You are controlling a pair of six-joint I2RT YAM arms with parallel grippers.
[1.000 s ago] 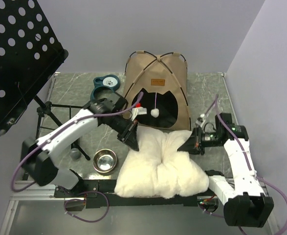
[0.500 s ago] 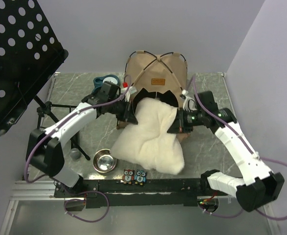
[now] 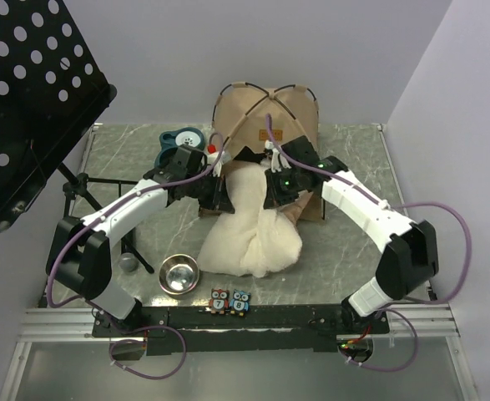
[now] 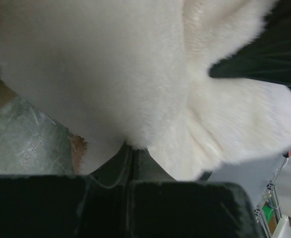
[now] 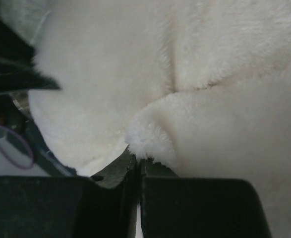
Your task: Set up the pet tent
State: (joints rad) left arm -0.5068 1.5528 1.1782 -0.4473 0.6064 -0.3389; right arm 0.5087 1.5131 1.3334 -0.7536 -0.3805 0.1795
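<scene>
White plush no longer covers the near rail: the owl stickers [image 3: 230, 301] hidden a second ago now show, and the steel bowl [image 3: 179, 274] sits where it was, just left of the cushion's near end.

Cushion [image 3: 253, 230] has gone from flat at the near edge to bunched and narrower. Its far end is pressed into the tent mouth; its near end rests on the surface [image 3: 353, 251].

Left arm [image 3: 128, 213] and right arm [image 3: 361, 209] have both reached forward. The right one has swung in from the right side to the mouth. Both wrist views show the jaws fully closed, each pair pinching a fold of plush [image 4: 135, 141] [image 5: 145, 144].

Tent [image 3: 265, 113] stands upright at the far middle of the surface, poles crossed on top, near the back wall. Its pom-pom is hidden now.

Judgement: tent itself is up; bedding is partly in.

Room: the mouth's rim is crowded by both wrists. Blue bowl stand [image 3: 182, 140] lies just beside the left wrist. Bare surface is open right of the tent; little shows behind it.
</scene>
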